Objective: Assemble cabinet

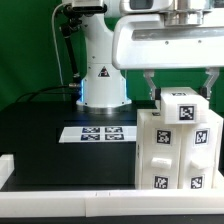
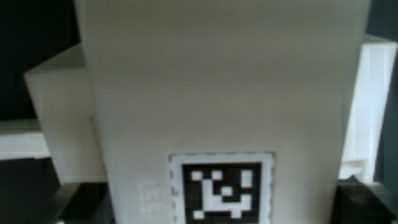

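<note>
The white cabinet (image 1: 172, 150) stands upright on the black table at the exterior view's right, with square tags on its front and side. A smaller white tagged block (image 1: 181, 107) sits on top of it. My gripper (image 1: 180, 88) hangs straight over that block, one finger on each side, both pressed against it. The jaws stand wide apart. In the wrist view the block's white face and its tag (image 2: 222, 190) fill the picture between my dark fingertips (image 2: 366, 192), and the gripper (image 2: 222, 198) straddles it.
The marker board (image 1: 100, 132) lies flat on the table in front of the robot base (image 1: 102, 85). A white raised rim (image 1: 40, 185) runs along the table's front and near-left edge. Black cables hang behind the base.
</note>
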You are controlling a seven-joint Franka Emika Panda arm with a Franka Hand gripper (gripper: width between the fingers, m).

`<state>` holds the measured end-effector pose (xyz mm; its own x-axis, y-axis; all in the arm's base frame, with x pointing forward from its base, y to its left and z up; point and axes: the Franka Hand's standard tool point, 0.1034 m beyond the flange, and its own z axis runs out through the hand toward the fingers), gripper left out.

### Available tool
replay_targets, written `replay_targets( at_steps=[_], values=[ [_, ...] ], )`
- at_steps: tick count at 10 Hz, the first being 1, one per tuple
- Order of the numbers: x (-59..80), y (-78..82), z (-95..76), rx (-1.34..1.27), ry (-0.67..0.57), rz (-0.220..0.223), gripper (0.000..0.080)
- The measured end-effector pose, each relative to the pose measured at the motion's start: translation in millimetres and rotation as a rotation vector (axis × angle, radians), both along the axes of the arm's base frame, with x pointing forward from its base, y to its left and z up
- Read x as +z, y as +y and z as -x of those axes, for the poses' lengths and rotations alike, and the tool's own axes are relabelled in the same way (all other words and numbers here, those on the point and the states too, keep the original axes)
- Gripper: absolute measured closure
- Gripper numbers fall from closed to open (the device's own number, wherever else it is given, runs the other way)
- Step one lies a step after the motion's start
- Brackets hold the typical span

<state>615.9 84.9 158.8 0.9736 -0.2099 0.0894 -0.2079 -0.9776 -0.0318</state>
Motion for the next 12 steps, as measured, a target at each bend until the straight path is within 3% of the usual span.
replay_targets(
  at_steps=[9, 12],
  values=[
    [-0.6, -7.7, -0.8, -0.593, 0.003, -0.05, 0.0239],
    [-0.2, -6.1, 2.4, -0.982, 0.006, -0.092, 0.0239]
  ],
)
